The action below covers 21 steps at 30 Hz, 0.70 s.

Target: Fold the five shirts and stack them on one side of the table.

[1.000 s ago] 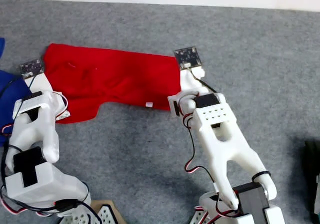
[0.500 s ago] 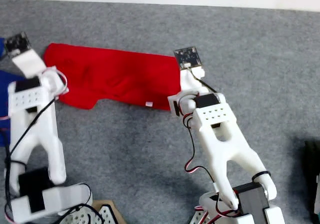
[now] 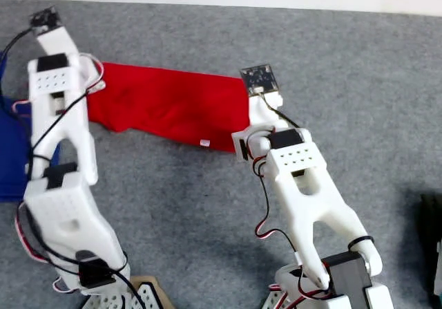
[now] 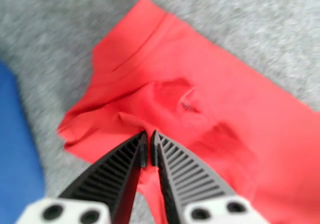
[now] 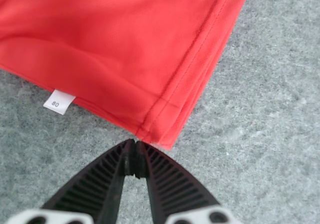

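High view has, at 9 o'clock on the grey table [image 3: 359,74], a blue shirt [image 3: 10,150] at the edge; whether it is folded I cannot tell. The left gripper [image 4: 148,138] pinches a fold of the red shirt [image 3: 173,105], which lies as a long band near 11 o'clock. The right gripper [image 5: 135,146] is pressed together on nothing, just beside the shirt's 4 o'clock corner. I judge the task is at an early stage: this fold is unfinished and no stack is seen.

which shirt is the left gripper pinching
The red shirt: the left gripper is shut on a fold of it. The blue shirt lies off to the side, ungripped.
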Tool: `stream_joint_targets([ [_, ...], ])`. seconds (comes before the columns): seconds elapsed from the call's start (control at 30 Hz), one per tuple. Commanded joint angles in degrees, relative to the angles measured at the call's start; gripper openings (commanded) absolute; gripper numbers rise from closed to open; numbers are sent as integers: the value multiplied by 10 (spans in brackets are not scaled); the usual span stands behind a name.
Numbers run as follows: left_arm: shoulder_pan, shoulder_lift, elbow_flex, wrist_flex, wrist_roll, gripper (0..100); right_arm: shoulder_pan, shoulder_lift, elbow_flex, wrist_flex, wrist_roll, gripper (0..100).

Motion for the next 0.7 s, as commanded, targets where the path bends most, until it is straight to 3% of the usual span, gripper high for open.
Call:
stream_joint_targets([
  [0.0,27,78,-172,45,4,7,-6,-20,9,-10,-4,9],
  [0.27,28,243,-363,107,0,17,-18,-20,15,-10,12,9],
  [0.5,22,313,-509,173,0,293,-19,-20,15,-10,17,9],
  [0.67,12,327,-567,194,1,405,-19,-20,15,-10,17,9],
])
